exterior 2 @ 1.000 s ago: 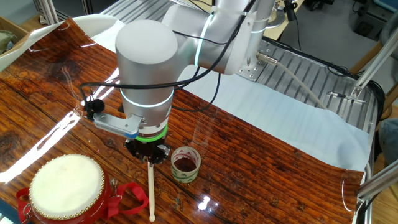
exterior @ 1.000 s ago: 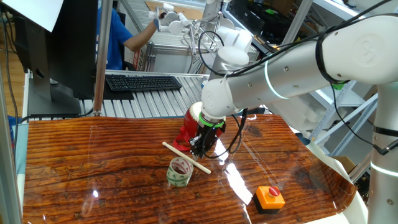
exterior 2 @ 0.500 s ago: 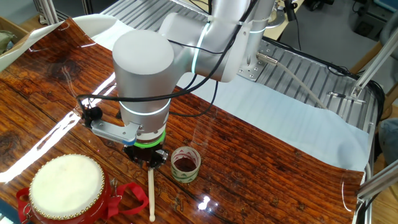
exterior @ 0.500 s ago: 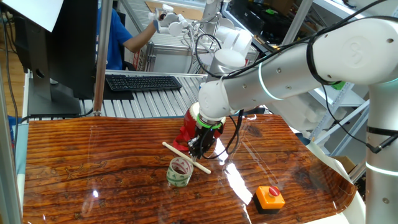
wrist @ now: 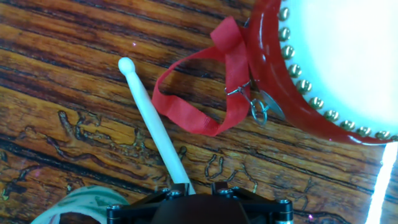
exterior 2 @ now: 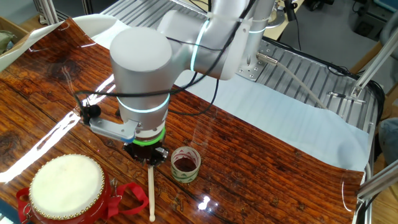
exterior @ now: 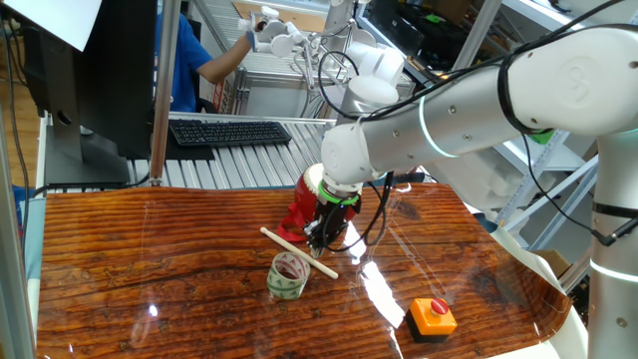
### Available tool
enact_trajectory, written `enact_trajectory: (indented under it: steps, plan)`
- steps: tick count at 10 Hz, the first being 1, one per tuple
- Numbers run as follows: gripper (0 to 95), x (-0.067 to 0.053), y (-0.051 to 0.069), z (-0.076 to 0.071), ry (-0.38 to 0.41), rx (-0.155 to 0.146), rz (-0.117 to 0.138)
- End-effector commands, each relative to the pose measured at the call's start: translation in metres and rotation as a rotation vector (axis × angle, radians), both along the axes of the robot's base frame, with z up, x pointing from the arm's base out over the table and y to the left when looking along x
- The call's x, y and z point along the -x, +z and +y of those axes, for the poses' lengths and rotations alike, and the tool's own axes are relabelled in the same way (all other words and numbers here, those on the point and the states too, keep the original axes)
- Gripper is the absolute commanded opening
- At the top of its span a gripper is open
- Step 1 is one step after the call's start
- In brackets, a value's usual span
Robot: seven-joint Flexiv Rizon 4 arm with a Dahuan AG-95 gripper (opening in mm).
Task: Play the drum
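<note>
The gripper point(exterior 2: 149, 158) points straight down, its jaws just above a pale drumstick point(wrist: 152, 121) lying on the wooden table point(exterior: 150, 269). The drum point(exterior 2: 65, 190) sits just beside it, next to a tape roll point(exterior 2: 185, 164).

From my hand view, drumstick point(wrist: 153, 123) lies flat on table point(wrist: 74, 81), drum point(wrist: 336, 62) to its right, tape roll point(wrist: 74, 208) lower left.

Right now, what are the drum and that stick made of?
The drum looks like glossy red-painted wood with a cream skin top, held by shiny gold-coloured studs round the rim. The stick looks like pale, smooth bare wood, though plastic is possible. The ribbon is red woven fabric.
</note>
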State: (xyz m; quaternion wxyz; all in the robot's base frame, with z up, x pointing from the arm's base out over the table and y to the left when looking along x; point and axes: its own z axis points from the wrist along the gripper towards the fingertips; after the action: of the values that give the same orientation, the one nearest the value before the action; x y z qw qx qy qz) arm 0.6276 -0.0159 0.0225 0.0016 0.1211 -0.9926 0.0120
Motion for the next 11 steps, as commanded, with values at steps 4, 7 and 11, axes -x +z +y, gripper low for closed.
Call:
enact_trajectory:
  steps: [4,7,11]
  plan:
    - [19.0,0.006,-0.0041,0.0055,-0.04,0.005,-0.007]
    - [19.0,0.0056,-0.005,0.0059,-0.041,0.006,-0.009]
    - [38.0,0.0028,-0.0122,0.0085,-0.035,0.011,-0.02]
